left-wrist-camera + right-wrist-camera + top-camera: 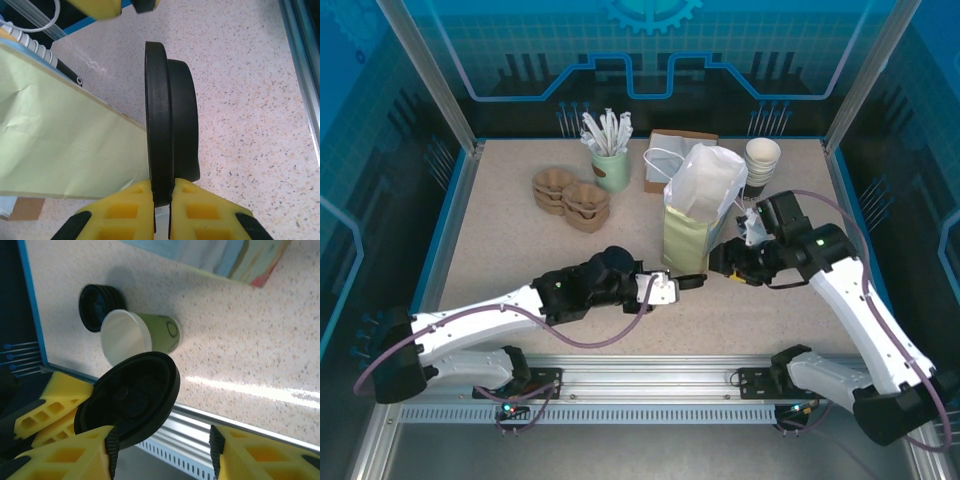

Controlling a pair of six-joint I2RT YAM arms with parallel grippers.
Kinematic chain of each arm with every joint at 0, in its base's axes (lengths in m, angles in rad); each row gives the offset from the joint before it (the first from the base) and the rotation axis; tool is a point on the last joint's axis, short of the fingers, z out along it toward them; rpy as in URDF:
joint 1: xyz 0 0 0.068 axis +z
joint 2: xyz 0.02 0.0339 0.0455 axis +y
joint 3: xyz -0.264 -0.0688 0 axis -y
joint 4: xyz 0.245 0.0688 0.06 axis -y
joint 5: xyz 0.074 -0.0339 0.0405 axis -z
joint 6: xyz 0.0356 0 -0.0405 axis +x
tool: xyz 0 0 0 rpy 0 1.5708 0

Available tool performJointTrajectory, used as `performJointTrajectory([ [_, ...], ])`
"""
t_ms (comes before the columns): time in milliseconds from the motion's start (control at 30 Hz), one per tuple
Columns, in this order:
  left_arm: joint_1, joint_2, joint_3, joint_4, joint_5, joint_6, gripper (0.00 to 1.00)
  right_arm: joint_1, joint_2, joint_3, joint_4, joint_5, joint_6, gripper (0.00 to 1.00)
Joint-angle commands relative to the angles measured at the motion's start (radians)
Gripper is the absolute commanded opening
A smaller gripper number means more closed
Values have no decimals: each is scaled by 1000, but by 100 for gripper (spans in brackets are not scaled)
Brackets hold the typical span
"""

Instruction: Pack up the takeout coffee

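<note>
Risk: left gripper (162,194) pinches black lid (170,115) by rim alone (thin hold); right gripper (162,437) open. Lid could pivot, drop.

A pale green paper bag (686,238), white wrapping (705,180) spilling from its mouth, stands mid-bench (510,260). To its left sit stacked brown pulp cup carriers (572,198) and a green cup of white-wrapped straws (610,165). Behind it is a brown box (682,143). To its right are stacked white-rimmed cups (763,158) and a squat pile of black lids (97,307).
</note>
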State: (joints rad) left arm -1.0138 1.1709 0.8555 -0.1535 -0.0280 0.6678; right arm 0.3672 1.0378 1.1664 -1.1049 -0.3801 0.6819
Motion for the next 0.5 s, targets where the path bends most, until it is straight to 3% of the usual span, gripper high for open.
performJointTrajectory([
  [0,19,-38,57,-75,62,-136,12,-19,-54,-23,45,-9,-19,53],
  [467,110,-183,93,-288,110,-591,14,-20,-133,-127,192,-108,70,53],
])
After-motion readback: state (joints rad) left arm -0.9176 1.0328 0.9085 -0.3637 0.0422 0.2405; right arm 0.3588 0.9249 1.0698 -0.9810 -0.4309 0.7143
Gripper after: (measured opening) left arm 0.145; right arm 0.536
